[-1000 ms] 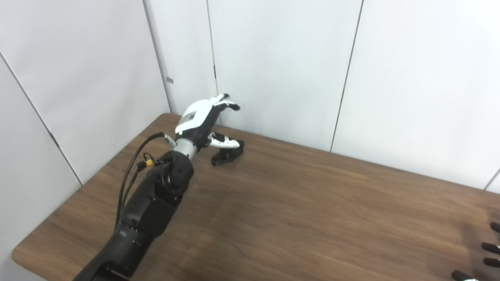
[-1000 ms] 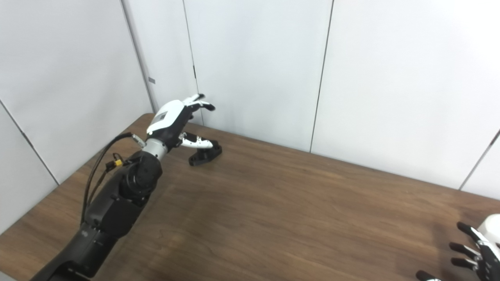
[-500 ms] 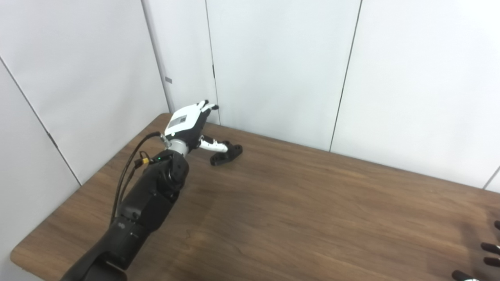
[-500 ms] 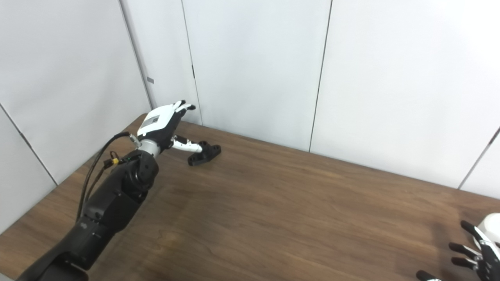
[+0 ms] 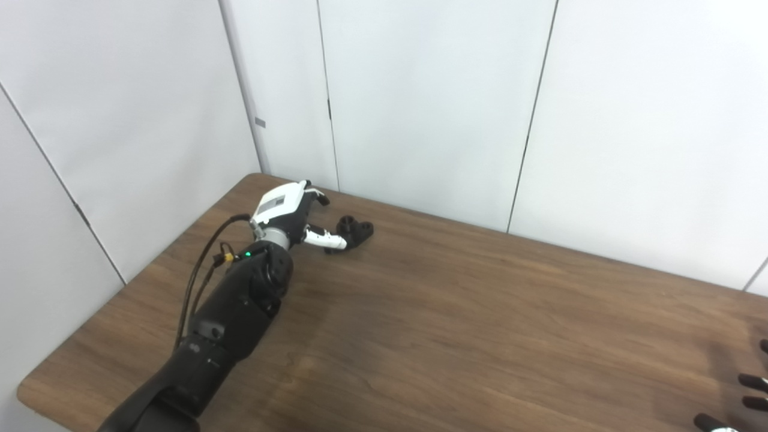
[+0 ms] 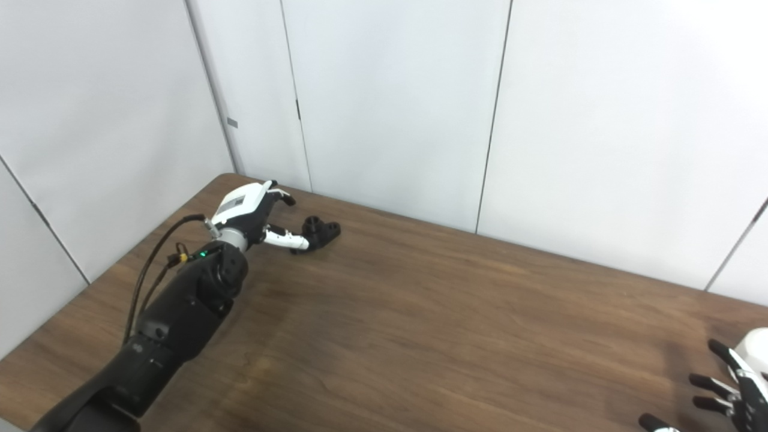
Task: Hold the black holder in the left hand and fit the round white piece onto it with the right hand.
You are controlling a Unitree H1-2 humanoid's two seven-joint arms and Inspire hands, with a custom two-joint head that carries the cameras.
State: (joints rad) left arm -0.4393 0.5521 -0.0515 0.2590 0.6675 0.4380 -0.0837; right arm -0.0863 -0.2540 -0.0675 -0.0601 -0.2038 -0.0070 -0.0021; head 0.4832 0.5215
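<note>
Brown wood-grain laminate covers the wide worktop (image 5: pixel 456 324), which stands in a corner of plain white wall panels (image 5: pixel 420 102) divided by thin dark seams. At the far left of the worktop, close to the back edge, lies the small black plastic holder (image 5: pixel 354 229), a short bracket with two round sockets showing on its upper side. It rests flat on the surface, not lifted.

The left hand (image 5: pixel 288 211), white-shelled on its back with dark undersides, reaches in low over the worktop on a bulky black forearm (image 5: pixel 234 312) that has a looped black cable (image 5: pixel 201 282) running along its outer side and a small green light near the wrist. The hand's fingers (image 6: pixel 281 195) are spread and slightly curled, holding nothing; they sit behind and to the left of the holder. The thumb (image 5: pixel 324 240) stretches out to the right along the worktop, its tip at the near end of the holder, seemingly touching it, though contact cannot be confirmed. The hand is not closed around the holder.

The right hand (image 6: pixel 729 384) shows only partly at the bottom right corner, well apart from the holder. Its dark-tipped fingers (image 6: pixel 708 379) are splayed apart above the worktop, with a bit of white shell behind them. They grasp nothing that can be seen.
</note>
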